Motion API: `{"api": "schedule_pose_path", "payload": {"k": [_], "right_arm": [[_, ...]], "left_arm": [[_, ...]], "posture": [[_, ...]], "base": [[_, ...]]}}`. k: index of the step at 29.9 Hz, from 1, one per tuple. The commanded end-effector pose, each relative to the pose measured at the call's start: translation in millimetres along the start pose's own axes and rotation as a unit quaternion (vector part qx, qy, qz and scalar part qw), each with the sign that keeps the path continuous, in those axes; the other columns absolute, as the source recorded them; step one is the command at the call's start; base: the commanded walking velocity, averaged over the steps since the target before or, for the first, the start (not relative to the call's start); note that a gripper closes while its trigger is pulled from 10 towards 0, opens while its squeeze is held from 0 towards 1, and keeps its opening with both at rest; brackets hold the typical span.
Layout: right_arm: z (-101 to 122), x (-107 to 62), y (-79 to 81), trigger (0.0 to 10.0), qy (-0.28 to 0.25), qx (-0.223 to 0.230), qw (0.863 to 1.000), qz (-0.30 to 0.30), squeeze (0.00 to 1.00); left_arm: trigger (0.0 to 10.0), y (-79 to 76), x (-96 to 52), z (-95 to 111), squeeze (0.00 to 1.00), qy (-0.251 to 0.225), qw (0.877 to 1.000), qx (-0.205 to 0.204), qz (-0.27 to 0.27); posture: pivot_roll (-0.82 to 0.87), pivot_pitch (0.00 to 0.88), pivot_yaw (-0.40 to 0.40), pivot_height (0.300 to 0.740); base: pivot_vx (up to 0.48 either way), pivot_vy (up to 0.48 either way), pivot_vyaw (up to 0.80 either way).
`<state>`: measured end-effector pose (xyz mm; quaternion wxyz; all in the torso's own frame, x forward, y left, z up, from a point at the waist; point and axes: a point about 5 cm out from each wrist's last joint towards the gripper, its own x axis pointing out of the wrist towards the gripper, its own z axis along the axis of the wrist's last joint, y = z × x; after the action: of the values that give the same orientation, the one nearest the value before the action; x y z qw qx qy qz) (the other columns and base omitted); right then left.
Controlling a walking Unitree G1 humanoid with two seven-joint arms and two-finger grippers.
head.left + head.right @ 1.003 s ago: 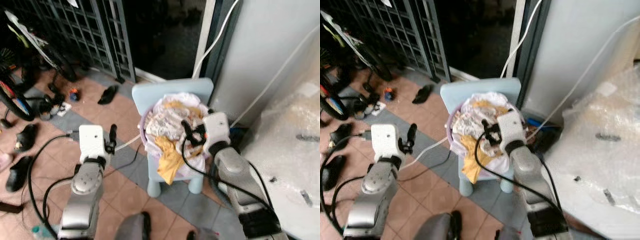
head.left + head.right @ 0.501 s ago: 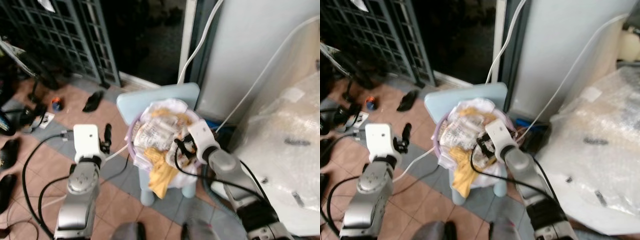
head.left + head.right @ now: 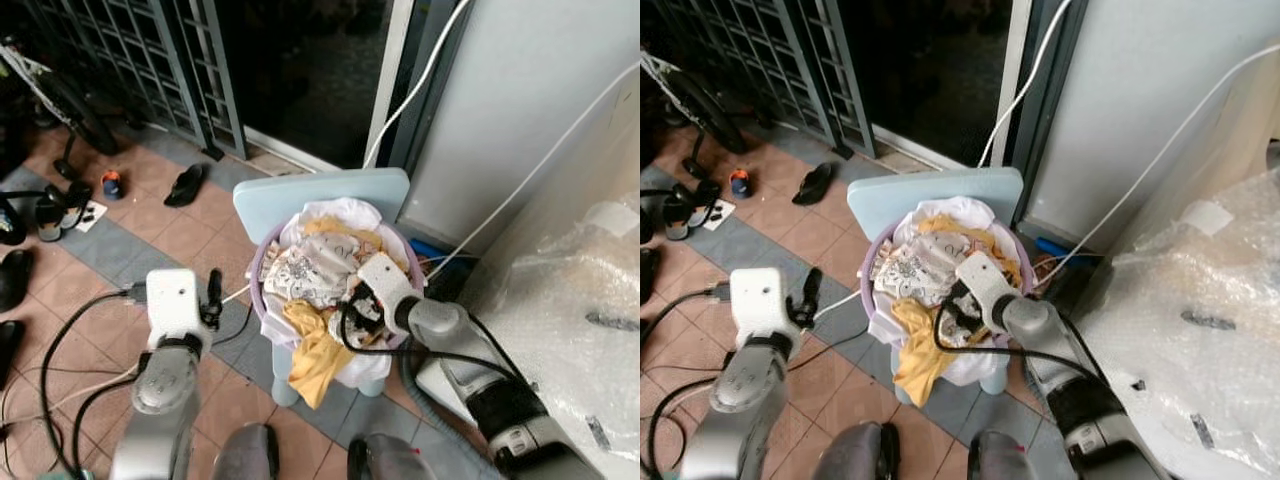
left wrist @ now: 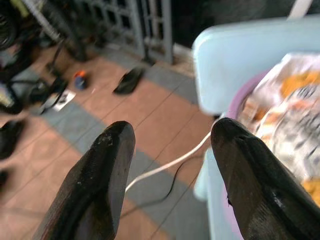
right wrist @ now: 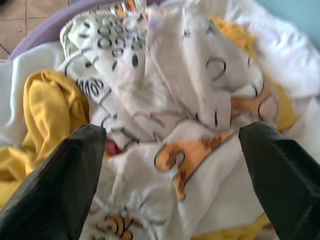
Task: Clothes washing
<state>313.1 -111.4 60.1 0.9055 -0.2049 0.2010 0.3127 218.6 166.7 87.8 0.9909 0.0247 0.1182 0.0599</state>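
Observation:
A purple basket (image 3: 256, 272) heaped with clothes stands on a pale blue child's chair (image 3: 320, 192). White patterned garments (image 5: 165, 90) lie on top, and a yellow garment (image 3: 315, 350) hangs over the front rim. My right gripper (image 3: 350, 312) is low over the pile's front right. In the right wrist view it (image 5: 172, 132) is open, with the printed cloth just beyond its fingertips and nothing held. Left of the chair, my left gripper (image 3: 211, 297) hangs over the tiled floor. The left wrist view shows it (image 4: 172, 129) open and empty.
A dark metal gate (image 3: 150, 60) and doorway lie behind the chair. Sandals (image 3: 185, 185) and shoes lie on the tiles at left, with black cables (image 3: 60, 340) near my left arm. A white cord (image 4: 170, 162) crosses the floor. A bubble-wrapped bulk (image 3: 590, 300) stands at right.
The camera has swung and come closer to the chair. My right gripper has gone lower, down onto the front right of the clothes pile. The left gripper stays beside the chair.

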Motion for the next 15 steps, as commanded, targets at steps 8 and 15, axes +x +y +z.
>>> {"api": "schedule_pose_path", "payload": {"k": [8, 15], "right_arm": [[-12.1, 25.6, 14.9, 0.0, 0.066, 0.058, 0.996, -0.019, 0.00], [2.9, 39.2, 24.9, 0.0, 0.058, 0.060, 0.996, -0.026, 0.00]], "left_arm": [[10.0, 12.6, -22.0, 4.2, 0.00, 0.018, 0.999, 0.033, 0.016], [10.0, 18.6, -26.8, 1.3, 0.00, 0.036, 0.998, 0.043, 0.026]], "posture": [[0.21, 0.270, -0.029, 0.740], [0.21, 0.294, -0.027, 0.740]], "base": [[0.000, 0.000, 0.00], [0.000, 0.000, 0.00]]}}
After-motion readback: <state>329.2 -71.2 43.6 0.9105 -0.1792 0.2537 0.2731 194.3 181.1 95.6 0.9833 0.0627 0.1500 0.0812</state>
